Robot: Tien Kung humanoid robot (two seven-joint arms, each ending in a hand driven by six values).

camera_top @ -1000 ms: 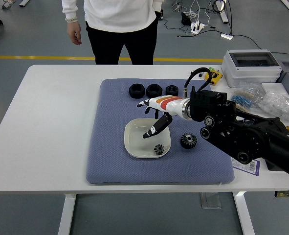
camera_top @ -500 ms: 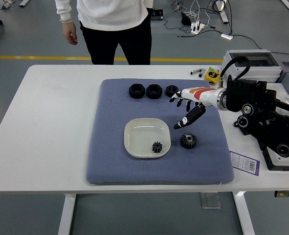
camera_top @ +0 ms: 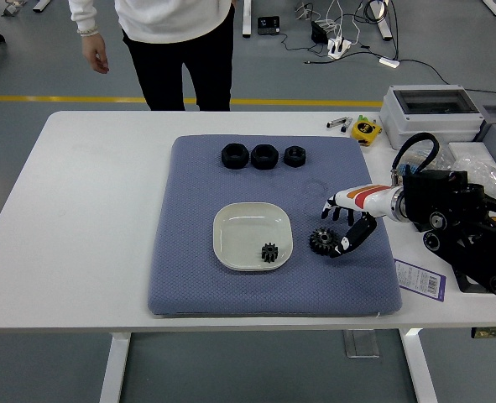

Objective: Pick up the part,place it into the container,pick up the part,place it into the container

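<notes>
a small black gear (camera_top: 270, 252) lies flat in the lower right corner of a shallow, cream-white square dish with rounded corners (camera_top: 246, 221), which sits level just below the centre of the frame; a second, somewhat larger black gear (camera_top: 321, 242) with a raised hub lies flat on the mat just to the right of the dish, apart from its rim, at centre right of the frame, with dark fingertips just beside its right edge
</notes>
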